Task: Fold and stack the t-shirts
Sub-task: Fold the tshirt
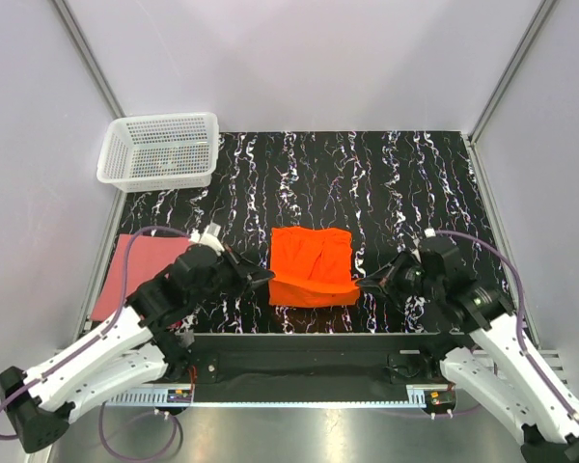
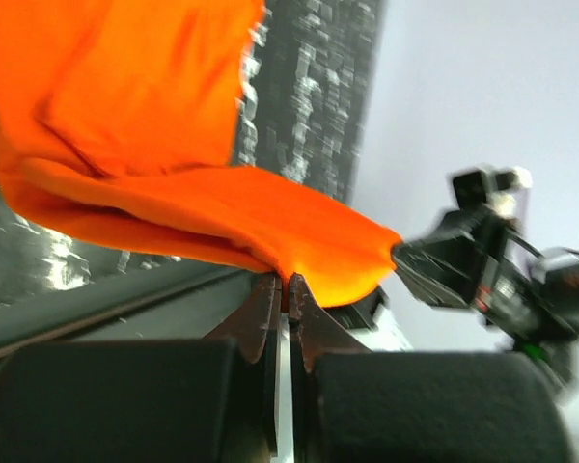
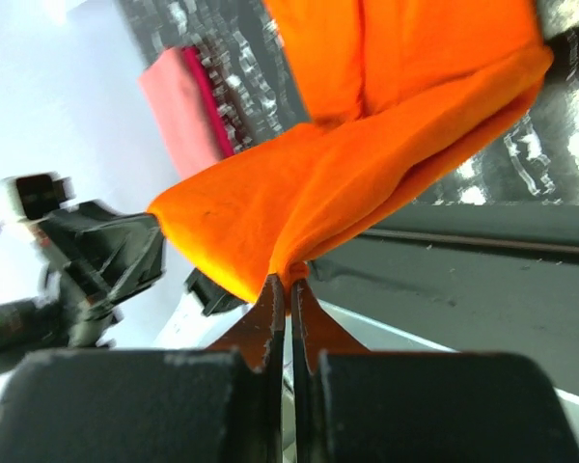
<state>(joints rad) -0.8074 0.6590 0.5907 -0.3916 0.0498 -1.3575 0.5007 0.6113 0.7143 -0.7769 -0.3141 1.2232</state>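
Observation:
A bright orange t-shirt lies partly folded in the middle of the black marbled table, its near edge lifted off the surface. My left gripper is shut on the shirt's near left corner. My right gripper is shut on its near right corner. The cloth hangs stretched between the two grips, and the wrist views show each pinch clearly. A dusty pink-red t-shirt lies flat at the table's left edge, partly under the left arm, and also shows in the right wrist view.
A white plastic mesh basket stands at the far left corner. Grey walls with metal rails close in the table on three sides. The dark front rail runs just below the held shirt.

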